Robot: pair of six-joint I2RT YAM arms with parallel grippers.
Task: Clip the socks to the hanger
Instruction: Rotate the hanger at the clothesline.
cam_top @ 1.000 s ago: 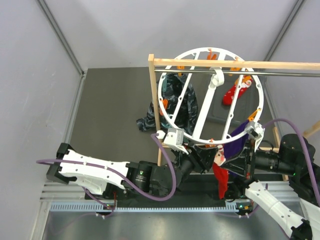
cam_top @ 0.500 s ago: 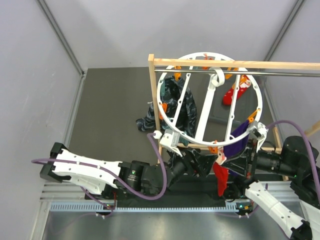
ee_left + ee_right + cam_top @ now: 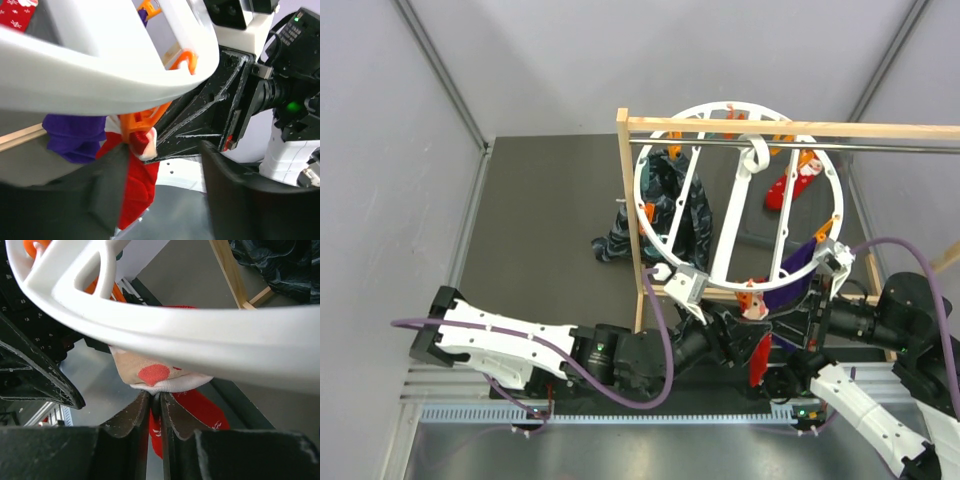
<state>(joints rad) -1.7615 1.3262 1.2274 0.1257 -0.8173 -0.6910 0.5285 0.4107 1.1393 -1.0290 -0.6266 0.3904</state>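
Orange clip (image 3: 142,117) under the hanger (image 3: 100,80) rim bites the red-and-white cuff of the red sock (image 3: 137,185), which hangs straight down from it.

Left wrist view:
- The left gripper (image 3: 162,155) is spread wide, one finger on each side of the clip and neither clearly touching it. I judge it is placed there to work the clip or clear it.
- A purple sock (image 3: 75,135) hangs just beside the clip, from the same rim.
- Both fingers are blurred, and the cuff hides the clip's mouth, so the depth of the bite is unknown.

Right wrist view:
- The right gripper (image 3: 154,399) has its fingers pressed almost together, tips at the cuff's white lower edge.
- Red cloth shows in the slit between them. I read this as a light pinch holding the cuff up to the rim.
- The rim covers the clip, so the bite cannot be checked from here.
- The wooden rack (image 3: 227,270) and the dark teal socks (image 3: 280,260) are cut off at the frame edge.

Top view:
- The hanger hangs by its hook from the rack's metal rod (image 3: 900,148), above the dark surface (image 3: 540,220).
- The teal socks hang at its left side and a second red sock (image 3: 790,185) at the far right.
- The purple sock and the red sock are at the near rim.
- Both grippers sit under the near rim among black housings, so their fingers cannot be made out here.
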